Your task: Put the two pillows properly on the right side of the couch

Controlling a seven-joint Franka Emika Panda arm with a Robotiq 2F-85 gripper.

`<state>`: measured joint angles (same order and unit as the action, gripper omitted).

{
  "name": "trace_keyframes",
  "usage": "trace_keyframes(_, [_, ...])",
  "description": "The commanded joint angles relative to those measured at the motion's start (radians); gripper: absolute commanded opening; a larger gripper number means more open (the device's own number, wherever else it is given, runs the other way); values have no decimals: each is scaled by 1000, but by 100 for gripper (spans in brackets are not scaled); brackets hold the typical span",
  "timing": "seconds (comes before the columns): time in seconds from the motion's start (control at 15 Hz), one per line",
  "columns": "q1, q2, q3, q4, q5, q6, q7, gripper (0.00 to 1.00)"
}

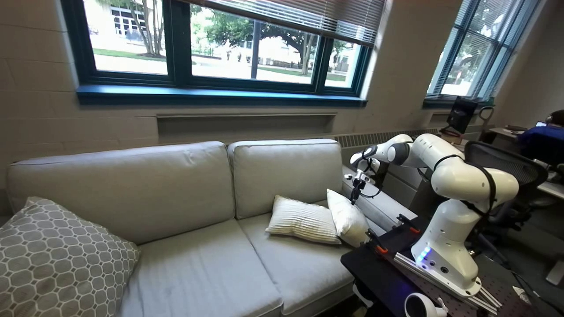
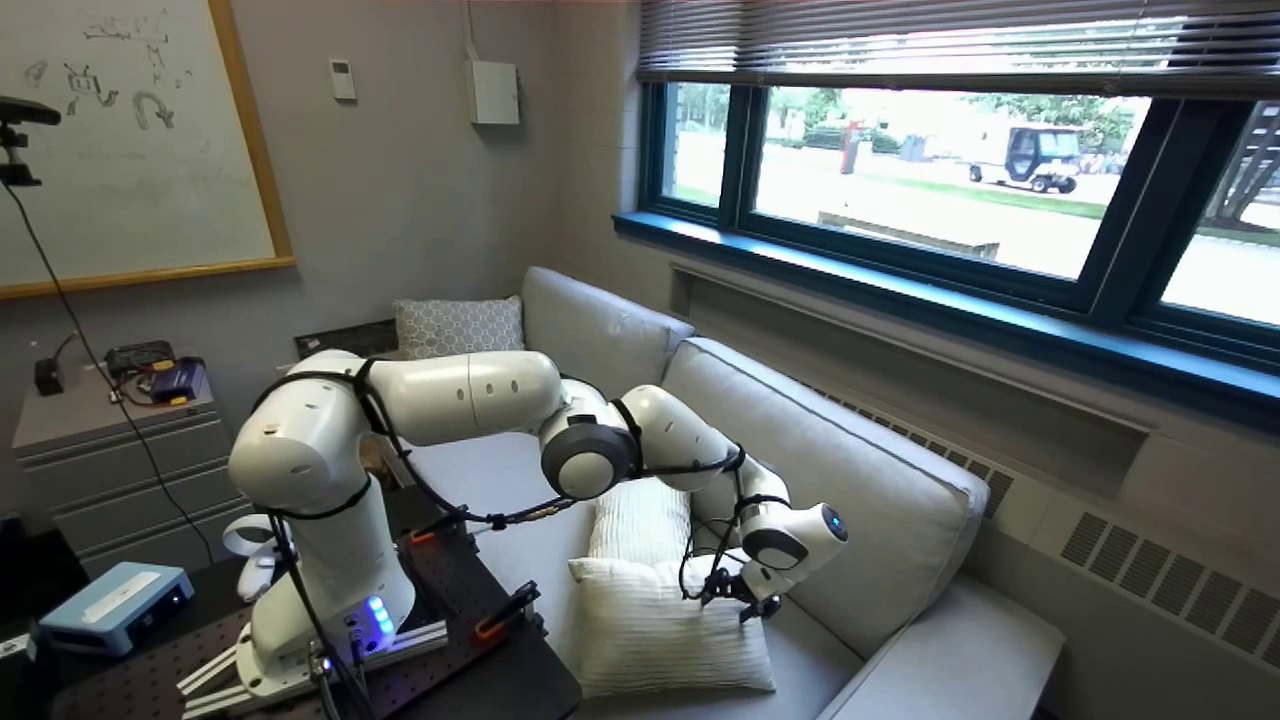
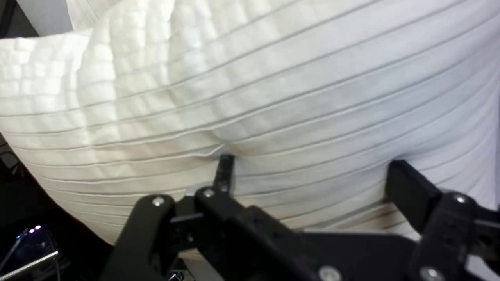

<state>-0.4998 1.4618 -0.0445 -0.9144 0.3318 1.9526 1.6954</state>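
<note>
Two off-white ribbed pillows sit on the cream couch (image 1: 198, 268) (image 2: 950, 650), at the end near the robot. One pillow (image 1: 304, 220) (image 2: 640, 520) lies slumped towards the back cushion. The other pillow (image 1: 346, 220) (image 2: 670, 635) leans beside it, nearer the couch arm and the robot's table, and overlaps it in an exterior view. This nearer pillow (image 3: 273, 97) fills most of the wrist view. My gripper (image 1: 354, 200) (image 2: 738, 600) (image 3: 308, 168) is at this pillow with its fingers wide apart. Both fingertips touch the fabric and dent it slightly. Nothing is clamped between them.
The padded couch arm (image 1: 387, 209) is close beside the gripper. Back cushions (image 1: 288, 171) stand behind the pillows. A larger grey patterned pillow (image 1: 66, 259) (image 2: 460, 327) is at the far end. The robot's black table (image 1: 370, 264) with clamps (image 2: 505, 612) borders the couch front.
</note>
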Motion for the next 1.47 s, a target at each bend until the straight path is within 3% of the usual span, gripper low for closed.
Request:
trace_keyframes(0.0, [15, 15, 53, 84, 63, -8, -91, 100])
trace_keyframes(0.4, [127, -26, 127, 155, 54, 64, -187, 100])
trace_keyframes(0.6, [207, -24, 103, 183, 6, 174, -198, 100])
trace_keyframes(1.07, [290, -43, 74, 157, -130, -89, -306, 100])
trace_keyframes(1.4, [320, -28, -7, 182, -256, -318, -317, 100])
